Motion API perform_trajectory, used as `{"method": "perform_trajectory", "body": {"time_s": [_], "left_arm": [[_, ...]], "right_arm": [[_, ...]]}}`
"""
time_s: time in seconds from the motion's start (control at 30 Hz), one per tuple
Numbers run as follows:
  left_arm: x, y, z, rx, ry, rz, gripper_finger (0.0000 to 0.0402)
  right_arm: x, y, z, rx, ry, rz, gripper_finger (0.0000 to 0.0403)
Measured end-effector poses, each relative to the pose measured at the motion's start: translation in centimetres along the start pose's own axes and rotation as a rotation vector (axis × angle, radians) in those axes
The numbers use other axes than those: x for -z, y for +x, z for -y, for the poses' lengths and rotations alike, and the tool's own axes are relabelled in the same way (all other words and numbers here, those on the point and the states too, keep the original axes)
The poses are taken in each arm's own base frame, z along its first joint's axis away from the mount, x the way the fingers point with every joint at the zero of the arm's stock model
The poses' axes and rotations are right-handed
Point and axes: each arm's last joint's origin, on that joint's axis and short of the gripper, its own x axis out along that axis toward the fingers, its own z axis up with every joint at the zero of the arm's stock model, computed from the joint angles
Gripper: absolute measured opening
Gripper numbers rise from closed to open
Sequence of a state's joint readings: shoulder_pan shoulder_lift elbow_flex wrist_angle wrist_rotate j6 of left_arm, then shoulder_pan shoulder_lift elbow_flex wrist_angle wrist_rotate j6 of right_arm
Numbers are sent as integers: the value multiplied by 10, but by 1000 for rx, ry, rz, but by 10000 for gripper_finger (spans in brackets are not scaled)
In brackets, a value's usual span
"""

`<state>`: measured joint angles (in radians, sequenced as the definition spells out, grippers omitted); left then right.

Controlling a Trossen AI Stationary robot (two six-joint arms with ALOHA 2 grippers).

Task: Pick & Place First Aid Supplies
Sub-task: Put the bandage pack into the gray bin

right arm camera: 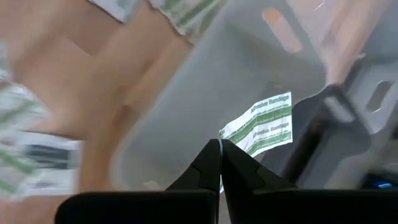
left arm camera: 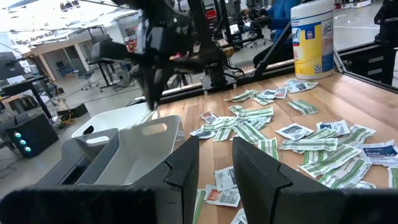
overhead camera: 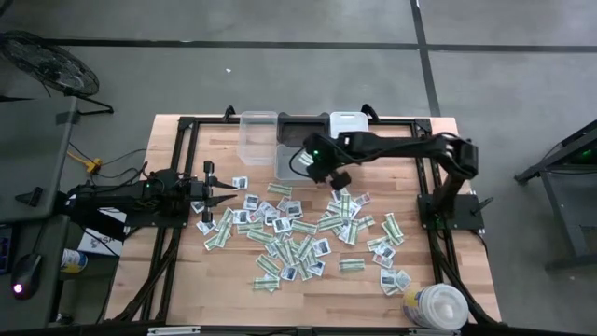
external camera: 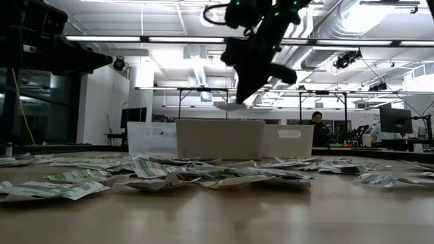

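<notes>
Table (overhead camera: 187,289) was pale matt wood; packets (overhead camera: 298,245) glossy paper (crinkled); bins (overhead camera: 257,140) smooth plastic.

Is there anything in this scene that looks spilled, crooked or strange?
The packets lie scattered loosely across the table, overlapping at all angles, some crumpled. The right gripper pinches a green-and-white strip only by its corner, so it hangs tilted over the bins. Nothing looks damaged.

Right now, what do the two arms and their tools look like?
Both arms are dark, jointed links. The right arm shows a small green light near its wrist. Each tool ends in two flat black fingers that taper to a point: left tool, right tool.
</notes>
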<state>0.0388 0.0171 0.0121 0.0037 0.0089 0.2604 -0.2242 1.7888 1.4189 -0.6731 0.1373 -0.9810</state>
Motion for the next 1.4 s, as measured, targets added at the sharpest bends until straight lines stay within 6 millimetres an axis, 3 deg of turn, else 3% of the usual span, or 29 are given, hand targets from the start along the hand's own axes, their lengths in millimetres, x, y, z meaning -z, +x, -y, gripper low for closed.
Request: {"method": "perform_trajectory", "body": {"time_s": [0.2, 0.43, 0.9, 1.1, 1.27, 1.4], "left_arm": [[0, 0, 0, -1, 0, 1, 96], [0, 0, 0, -1, 0, 0, 96], [0, 0, 0, 0, 0, 0, 96], [0, 0, 0, 0, 0, 0, 96], [0, 0, 0, 0, 0, 0, 96], [0, 0, 0, 0, 0, 0, 96]], "right_arm": [[-2, 28, 2, 17, -119, -15, 0], [2, 40, -1, 16, -94, -69, 12], [11, 55, -16, 24, -59, -101, 127], [12, 48, -12, 155, 176, -202, 146], [16, 21, -15, 269, 559, -288, 145], [23, -4, -28, 210, 900, -322, 146]]}}
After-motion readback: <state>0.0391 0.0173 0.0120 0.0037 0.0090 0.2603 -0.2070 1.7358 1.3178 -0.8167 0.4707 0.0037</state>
